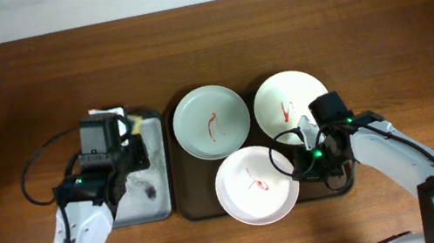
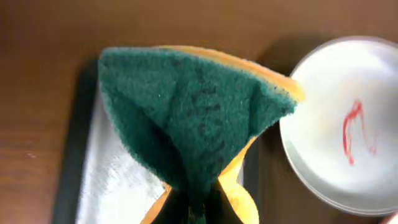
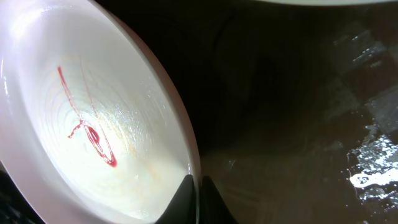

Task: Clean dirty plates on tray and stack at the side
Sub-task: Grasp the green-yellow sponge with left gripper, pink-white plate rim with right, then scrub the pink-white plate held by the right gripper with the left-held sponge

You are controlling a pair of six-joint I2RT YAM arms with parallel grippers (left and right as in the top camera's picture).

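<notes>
Three plates with red smears lie on the dark brown tray (image 1: 189, 207): a mint-green plate (image 1: 211, 121) at the back left, a white plate (image 1: 289, 101) at the back right, and a white plate (image 1: 256, 185) at the front. My right gripper (image 1: 304, 158) is shut on the front plate's right rim; the right wrist view shows its fingers (image 3: 198, 186) pinching that rim, the plate (image 3: 93, 124) to the left. My left gripper (image 1: 128, 145) is shut on a green-and-yellow sponge (image 2: 193, 118) above the sponge tray; the mint plate (image 2: 348, 130) shows to its right.
The grey sponge tray (image 1: 143, 196) with a black rim sits left of the brown tray and carries a dark smudge. It also shows under the sponge in the left wrist view (image 2: 106, 180). Bare wooden table lies all around. The right arm's cables hang over the brown tray's right end.
</notes>
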